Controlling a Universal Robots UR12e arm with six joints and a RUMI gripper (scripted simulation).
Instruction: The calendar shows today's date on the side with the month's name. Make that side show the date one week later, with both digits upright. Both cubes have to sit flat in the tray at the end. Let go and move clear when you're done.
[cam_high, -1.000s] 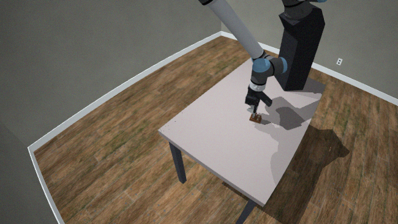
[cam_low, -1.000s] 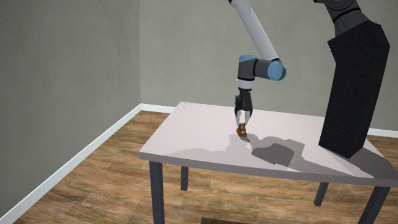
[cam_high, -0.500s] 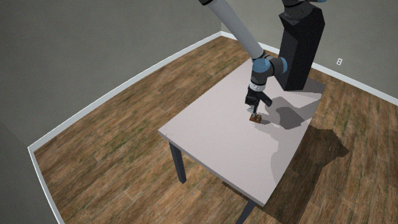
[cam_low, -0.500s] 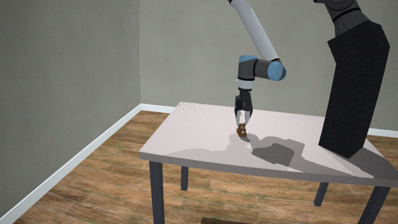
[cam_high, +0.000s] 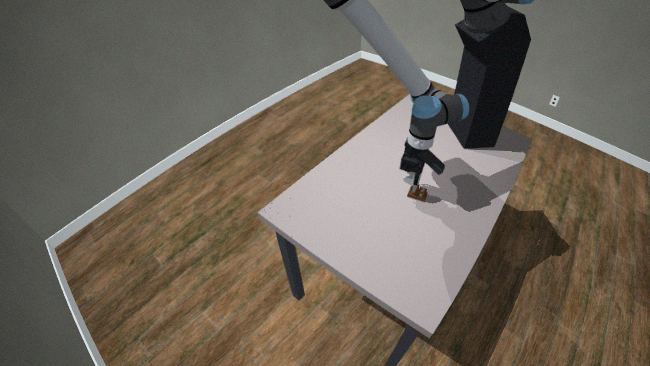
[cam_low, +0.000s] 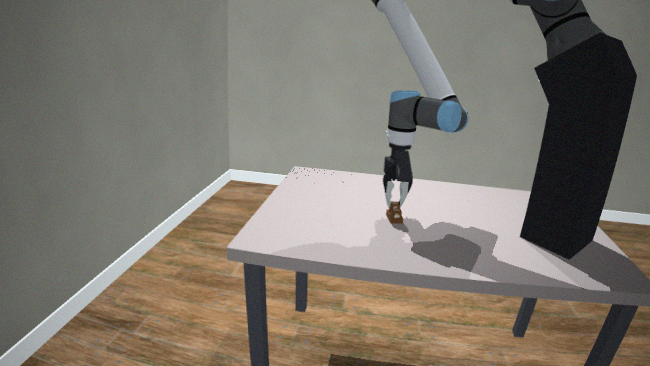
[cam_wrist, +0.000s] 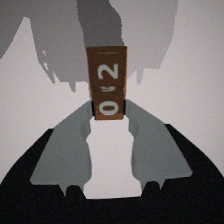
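Observation:
My gripper (cam_high: 415, 186) (cam_low: 395, 203) (cam_wrist: 108, 101) points down, its fingers shut on the sides of a brown cube (cam_wrist: 117, 111). This held cube has a white 0 on its upward face. Part of a light digit shows on its side towards the other cube. The other brown cube (cam_wrist: 118, 73) shows a white 2 on top and stands just beyond the fingertips. The brown tray (cam_high: 417, 198) (cam_low: 394, 220) is on the table under the cubes. Whether the held cube touches the tray floor cannot be told. The month's name and the digits on the calendar's sides are not readable.
The light table (cam_high: 340, 210) (cam_low: 320, 225) carries the tray near its middle. The arm's dark pedestal (cam_high: 482, 95) (cam_low: 575, 150) stands at the table's far end in the top view, at the right in the exterior view. Arm shadows fall beside the tray.

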